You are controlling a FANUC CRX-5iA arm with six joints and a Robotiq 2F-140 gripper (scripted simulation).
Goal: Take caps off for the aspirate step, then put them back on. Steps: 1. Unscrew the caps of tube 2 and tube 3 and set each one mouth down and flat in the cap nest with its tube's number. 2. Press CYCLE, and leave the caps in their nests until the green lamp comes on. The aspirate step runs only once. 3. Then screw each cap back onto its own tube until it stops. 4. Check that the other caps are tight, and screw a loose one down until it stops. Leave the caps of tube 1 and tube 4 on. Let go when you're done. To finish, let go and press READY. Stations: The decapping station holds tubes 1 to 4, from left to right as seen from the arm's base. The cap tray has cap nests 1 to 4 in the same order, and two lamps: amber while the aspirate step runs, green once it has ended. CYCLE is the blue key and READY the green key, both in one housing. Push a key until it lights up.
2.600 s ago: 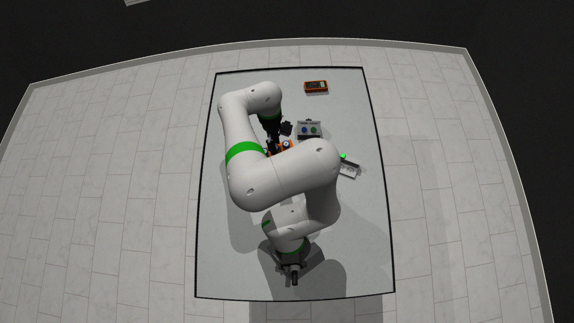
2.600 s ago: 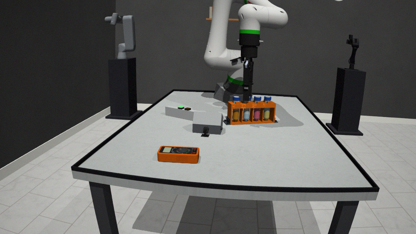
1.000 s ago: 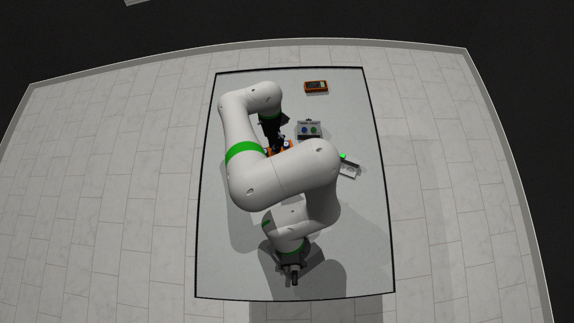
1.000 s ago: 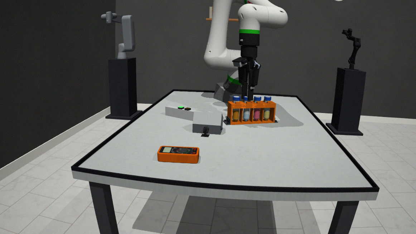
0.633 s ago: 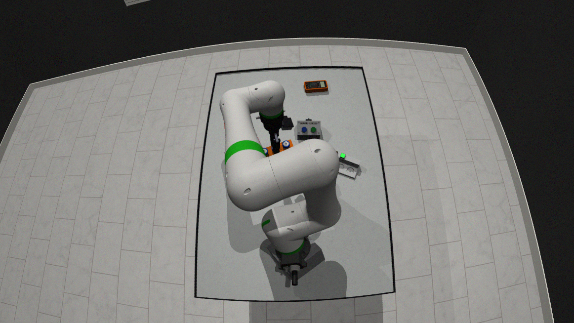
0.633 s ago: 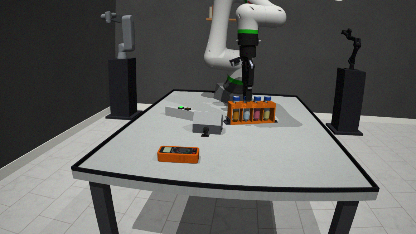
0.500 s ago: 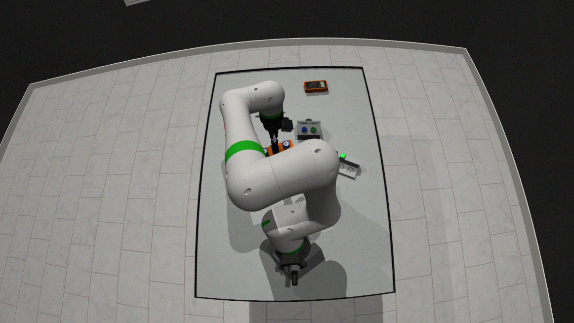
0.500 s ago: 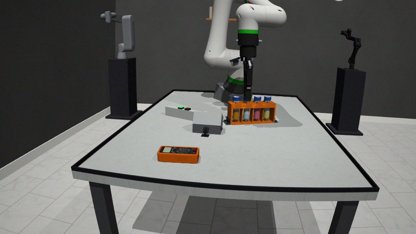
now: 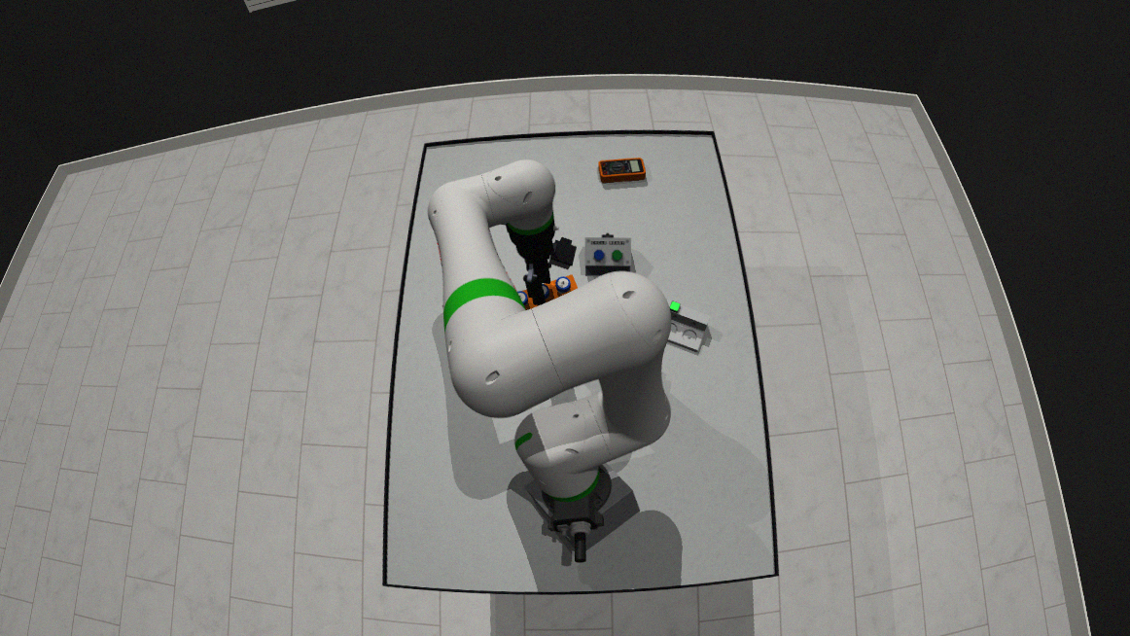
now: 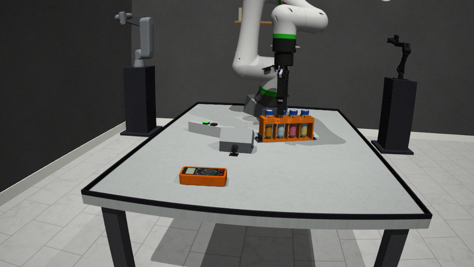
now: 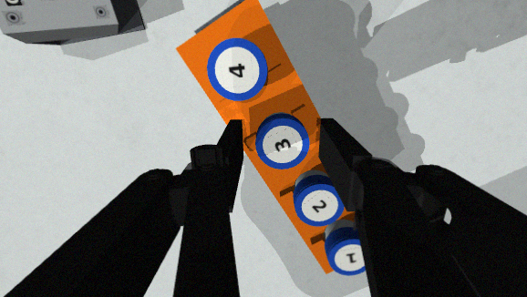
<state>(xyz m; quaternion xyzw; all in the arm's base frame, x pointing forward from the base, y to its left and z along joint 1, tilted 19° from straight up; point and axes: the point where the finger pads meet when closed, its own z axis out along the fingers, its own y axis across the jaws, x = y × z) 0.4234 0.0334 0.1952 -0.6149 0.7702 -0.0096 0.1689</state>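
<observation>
An orange meter [image 10: 202, 176] lay flat on my table [image 10: 298, 185], near the front edge and well apart from everything else. It had a small pale screen and a dark dial on top. The table was grey with a black rim. Two dark stands stood on the tiled floor [image 10: 43, 228], one on each side. The left stand [image 10: 140, 99] held a grey camera arm [image 10: 144, 39]. The right stand [image 10: 396, 114] held a thin black one [image 10: 402, 58].

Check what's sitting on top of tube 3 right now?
Its blue cap marked 3 sits on it, in the orange rack. The open pincer straddles the cap with gaps either side. Thread seating is hidden under the cap.
</observation>
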